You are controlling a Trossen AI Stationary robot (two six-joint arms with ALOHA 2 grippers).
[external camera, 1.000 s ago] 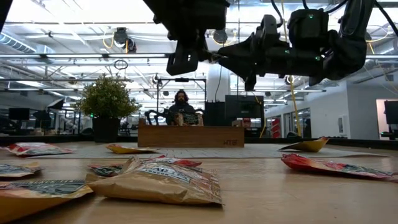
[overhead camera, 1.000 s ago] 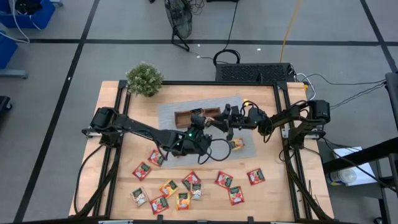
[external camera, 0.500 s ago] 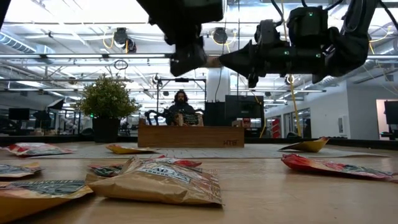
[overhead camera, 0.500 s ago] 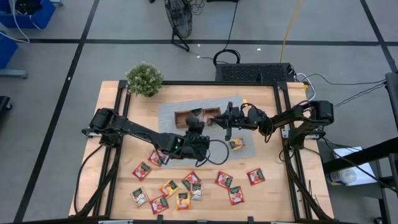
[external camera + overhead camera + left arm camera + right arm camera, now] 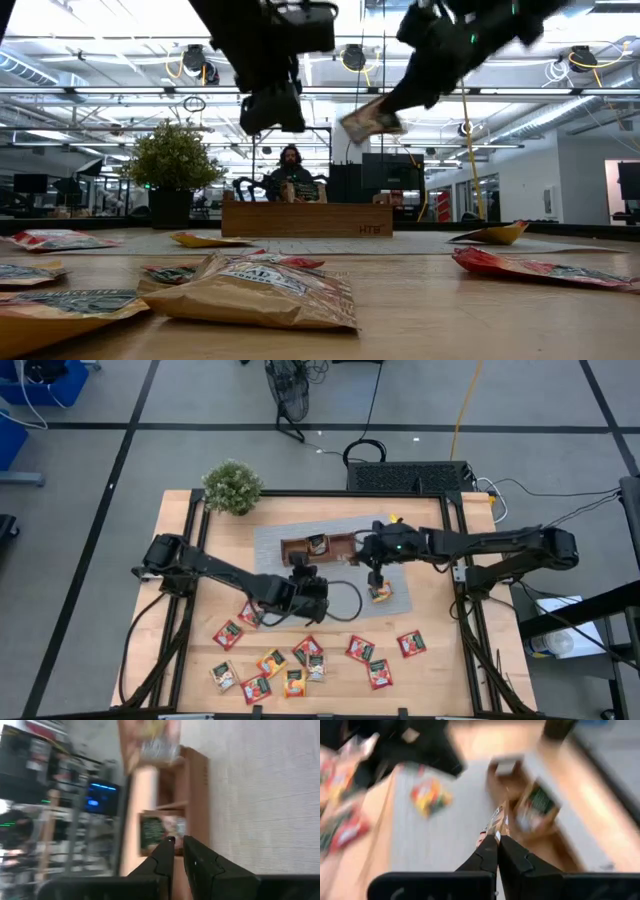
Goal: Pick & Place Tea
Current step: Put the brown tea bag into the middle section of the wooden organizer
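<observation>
high view: right arm now stretched long across grey mat [image 5: 300, 535], where its gripper met left one by tray 1 second back. right gripper [image 5: 375, 572] clamped together on edge of 1 tea packet [image 5: 495, 822], hanging well above mat. left gripper [image 5: 303, 572] pulled back from wooden tray [image 5: 292, 547], jaws barely apart, nothing held. 1 green packet [image 5: 317, 543] lies in tray. likely meaning: handover done, right arm carrying next packet toward tray. about 12 packets [image 5: 300, 665] remain on table front.
</observation>
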